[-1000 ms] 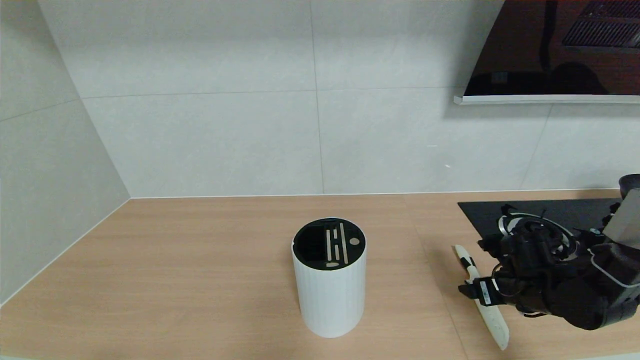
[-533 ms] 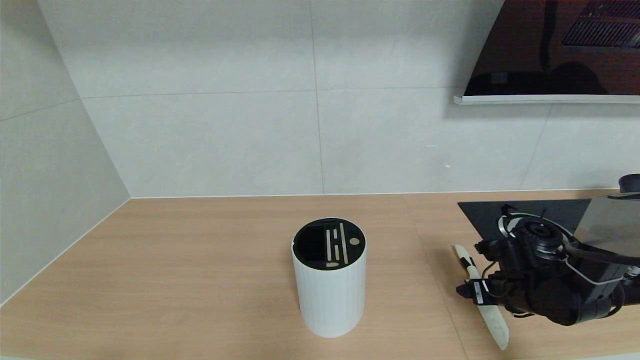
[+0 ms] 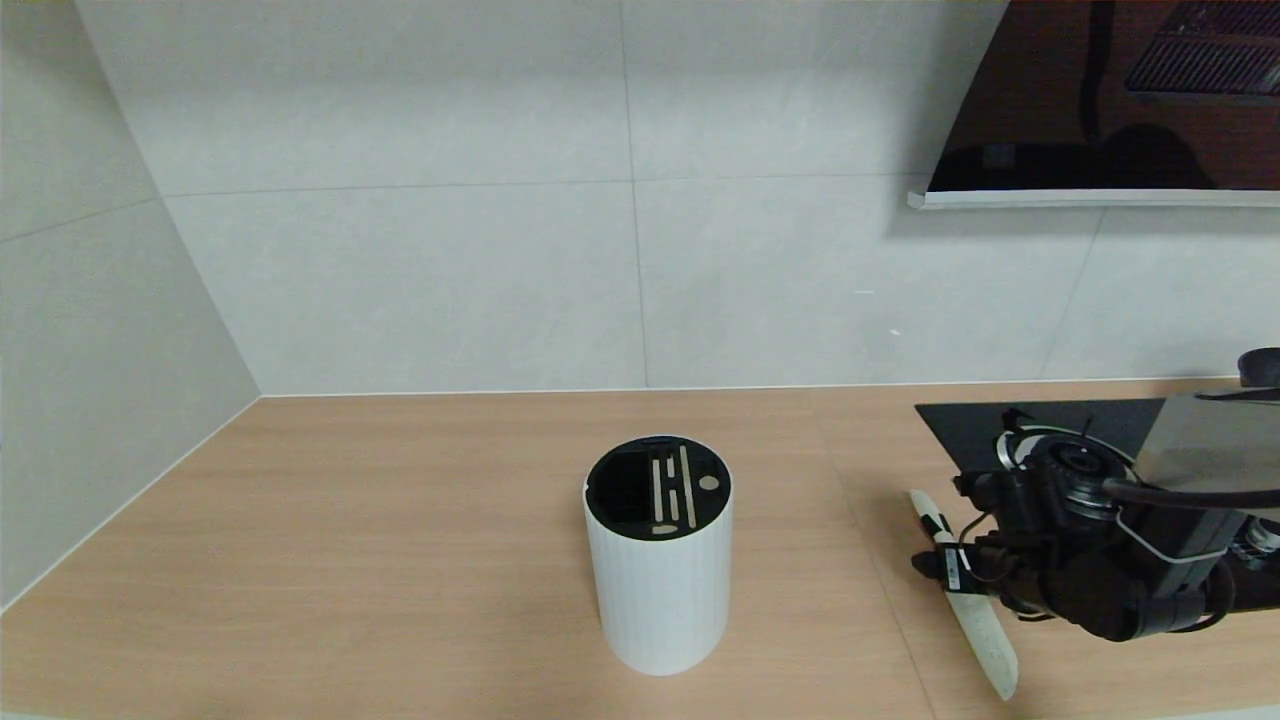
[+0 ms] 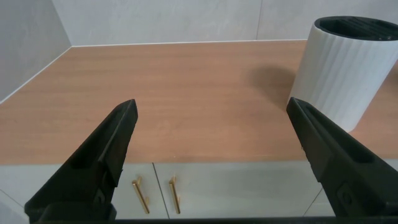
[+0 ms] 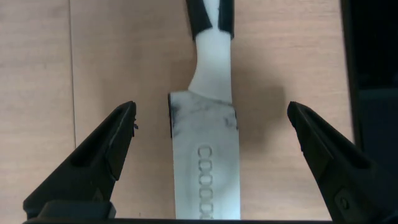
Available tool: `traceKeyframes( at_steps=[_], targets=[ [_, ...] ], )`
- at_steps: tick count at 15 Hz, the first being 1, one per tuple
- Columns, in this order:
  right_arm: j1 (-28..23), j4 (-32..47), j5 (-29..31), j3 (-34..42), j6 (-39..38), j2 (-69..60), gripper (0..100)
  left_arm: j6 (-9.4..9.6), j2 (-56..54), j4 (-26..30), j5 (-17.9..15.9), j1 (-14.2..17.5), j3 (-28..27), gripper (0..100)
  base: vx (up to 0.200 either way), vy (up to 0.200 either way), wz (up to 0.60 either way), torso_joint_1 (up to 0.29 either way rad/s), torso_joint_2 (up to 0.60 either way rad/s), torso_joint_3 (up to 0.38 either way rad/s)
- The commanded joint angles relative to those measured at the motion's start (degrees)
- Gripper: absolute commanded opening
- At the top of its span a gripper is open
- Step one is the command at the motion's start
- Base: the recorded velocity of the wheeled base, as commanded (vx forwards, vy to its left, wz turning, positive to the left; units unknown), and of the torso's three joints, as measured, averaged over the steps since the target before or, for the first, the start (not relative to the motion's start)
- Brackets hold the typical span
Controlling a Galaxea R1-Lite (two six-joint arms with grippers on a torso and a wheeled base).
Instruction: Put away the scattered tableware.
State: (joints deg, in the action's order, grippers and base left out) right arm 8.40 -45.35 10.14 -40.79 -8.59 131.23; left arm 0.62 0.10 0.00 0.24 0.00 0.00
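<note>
Knife point(image 5: 202, 155): white marbled blade, white handle with a black band; flat on the wooden counter point(image 3: 400, 520) at the right, tip near the front edge.
Right gripper point(image 5: 210, 111): above the blade, jaws spread, one finger on each side, clear of it.
Left gripper point(image 4: 210, 106): jaws spread, holding nothing, by the counter's front edge.
Room: bare wood between knife and white slotted holder point(image 3: 660, 570).
Nearby: black cooktop point(image 3: 960, 425) just behind the handle.

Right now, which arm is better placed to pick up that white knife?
The right, likely. The right gripper hangs open directly over the knife, fingers either side of the blade. The left gripper, also open, is off by the counter's front edge near the white holder.
</note>
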Motion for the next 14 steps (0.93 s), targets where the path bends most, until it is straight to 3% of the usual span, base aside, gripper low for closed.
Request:
traceKeyframes(
  at_steps=[1,9,10,14],
  targets=[
    [0.0,0.0,0.0,-0.3,0.1,0.7,100,-0.01,0.1,0.0,0.0,0.0,0.0,100,0.000,0.000,0.00,0.000,0.00,0.000],
    [0.0,0.0,0.0,-0.4,0.1,1.5,100,-0.01,0.0,0.0,0.0,0.0,0.0,100,0.000,0.000,0.00,0.000,0.00,0.000],
    [-0.2,-0.1,0.0,-0.6,0.1,1.8,0,-0.01,0.1,0.0,0.0,0.0,0.0,100,0.000,0.000,0.00,0.000,0.00,0.000],
    [-0.2,-0.1,0.0,-0.7,0.2,2.1,0,-0.01,0.1,0.0,0.0,0.0,0.0,100,0.000,0.000,0.00,0.000,0.00,0.000]
  ],
)
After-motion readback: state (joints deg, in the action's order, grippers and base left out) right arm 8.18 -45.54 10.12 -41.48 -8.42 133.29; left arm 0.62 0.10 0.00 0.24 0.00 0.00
